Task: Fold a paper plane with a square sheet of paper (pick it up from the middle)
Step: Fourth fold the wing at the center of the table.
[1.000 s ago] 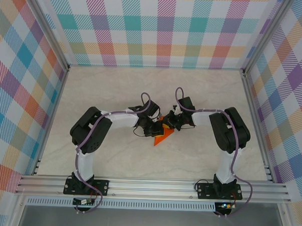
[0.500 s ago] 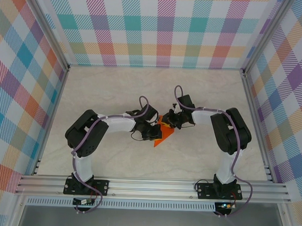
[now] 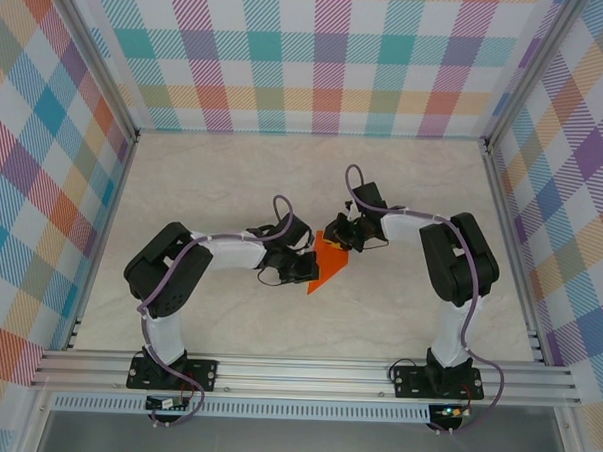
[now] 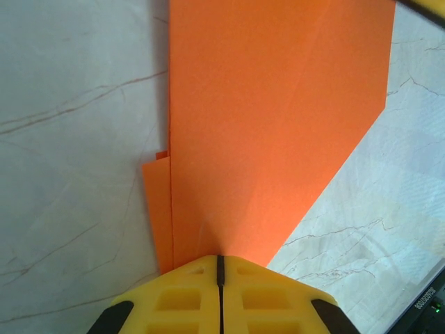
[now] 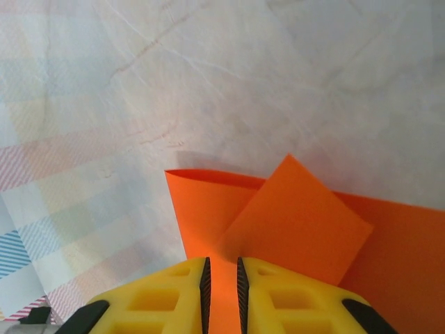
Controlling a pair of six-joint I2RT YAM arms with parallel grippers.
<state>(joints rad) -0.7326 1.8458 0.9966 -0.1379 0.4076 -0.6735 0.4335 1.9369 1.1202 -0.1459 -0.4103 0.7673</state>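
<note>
Mid-counter (image 3: 233, 183), well off every edge, the orange sheet (image 3: 322, 272) lies long axis far-to-near, with the left end effector (image 4: 220, 259) clamped on its left edge and the right end effector (image 5: 221, 261) at its far corner, jaws a crack apart.

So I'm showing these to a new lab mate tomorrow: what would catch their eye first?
First, the bright orange folded paper in the middle of the pale marbled table. The left claw is clamped shut on one edge, and the right claw sits by a folded flap, jaws a sliver apart. Loud pastel plaid walls ring it all.
</note>
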